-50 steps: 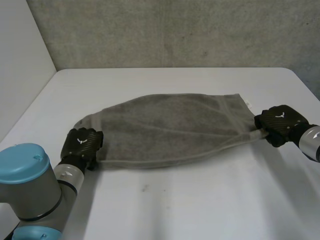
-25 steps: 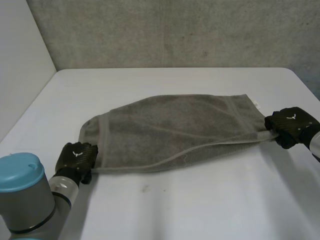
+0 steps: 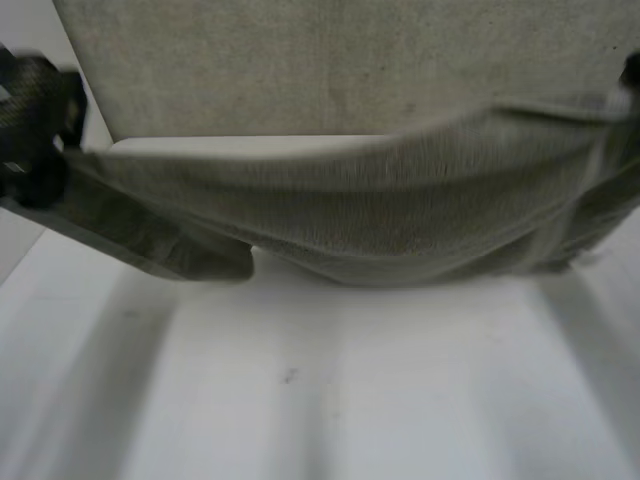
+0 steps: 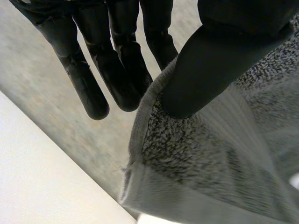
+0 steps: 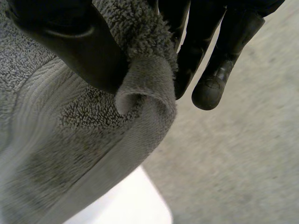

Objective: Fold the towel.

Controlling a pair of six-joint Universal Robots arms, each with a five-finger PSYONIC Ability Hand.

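The held-up towel (image 3: 380,215) hides part of the table (image 3: 400,400).

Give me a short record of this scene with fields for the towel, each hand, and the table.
towel: grey terry towel, held up and stretched between both hands, sagging in the middle
left hand: left hand pinches the towel's hemmed edge at one end, thumb against fingers
right hand: right hand pinches the opposite end, with the edge curled beside the thumb
table: white table below the towel
task state: towel is in the air, not laid in a fold
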